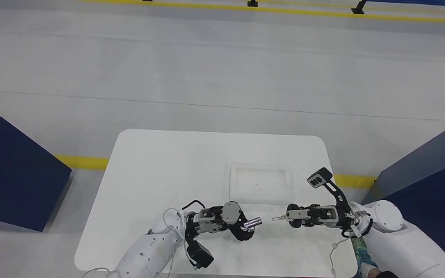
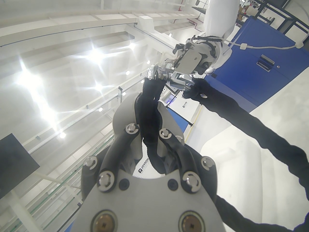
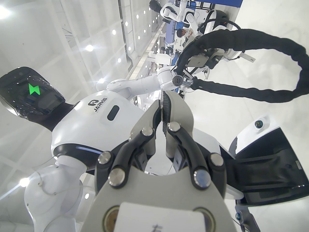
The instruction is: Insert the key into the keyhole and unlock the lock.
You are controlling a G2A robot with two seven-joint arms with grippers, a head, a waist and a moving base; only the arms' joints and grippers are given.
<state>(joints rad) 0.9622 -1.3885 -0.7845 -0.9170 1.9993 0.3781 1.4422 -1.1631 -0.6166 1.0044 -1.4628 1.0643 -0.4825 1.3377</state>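
Currently both arms sit low in the top view, over the near edge of the white table (image 1: 174, 174). The left gripper (image 1: 243, 226) is left of centre and the right gripper (image 1: 286, 216) is just right of centre, and they point at each other.

The left gripper (image 2: 147, 102) has its fingers (image 2: 123, 114) closed on the lock (image 2: 164, 74), pinching the black sleeved cable (image 2: 241, 119) just below the shiny metal head. In the top view the lock (image 1: 252, 222) pokes out to the right of that gripper, held off the table.

From the right wrist view, the lock (image 3: 178, 80) shows its round keyhole face just above centre. The cable (image 3: 265, 39) loops out to the right edge of the frame and comes back to the head.

The right gripper (image 3: 164, 97) has its fingers (image 3: 178, 107) pressed almost together, with only a thin slit between the ribbed pads. In the top view a small silvery key (image 1: 277, 218) sticks out of that gripper to the left. The key's tip points at the lock head and is near it, but a small gap separates them, so the key is not in the keyhole.
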